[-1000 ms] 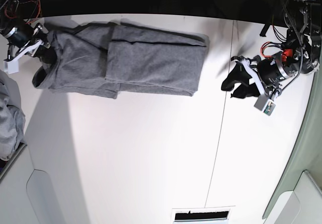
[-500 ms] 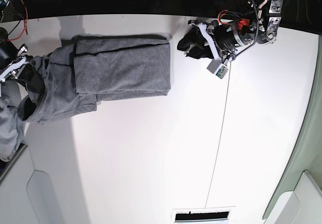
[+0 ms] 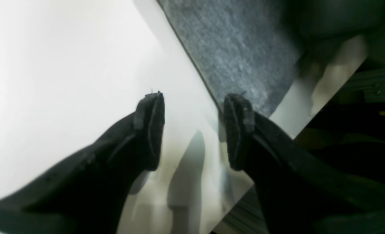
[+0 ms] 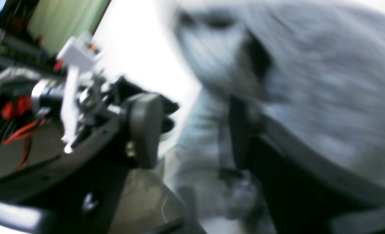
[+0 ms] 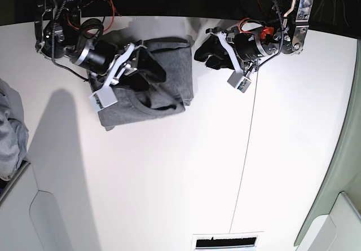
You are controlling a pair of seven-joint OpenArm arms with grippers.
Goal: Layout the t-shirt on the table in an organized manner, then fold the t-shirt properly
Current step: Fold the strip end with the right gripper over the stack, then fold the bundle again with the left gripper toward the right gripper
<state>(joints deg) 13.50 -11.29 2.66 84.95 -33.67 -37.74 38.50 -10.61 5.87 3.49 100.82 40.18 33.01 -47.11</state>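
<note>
Taking the t-shirt as our landmark, we are reading the base view from left to right. At its left edge a paler cloth bundle is lying well apart from the shirt. Next, our right gripper is sitting directly over the shirt's left half. In the blurred right wrist view its jaws are standing apart with grey cloth between and around them, so we judge it to be letting go, though we cannot tell whether any fabric is still caught on a finger. The t-shirt itself is lying as a compact folded packet near the far edge of the table. Just right of it, our left gripper is hovering with its jaws part open and nothing between them, one fingertip beside the shirt's edge.

The risk we are weighing: if the right arm lifts while cloth is snagged, it will be dragging the top layer and undoing the fold.

Against half a second ago, the shirt's long left portion is now lying doubled over the rest, and the right arm has travelled in from the table's left edge.
</note>
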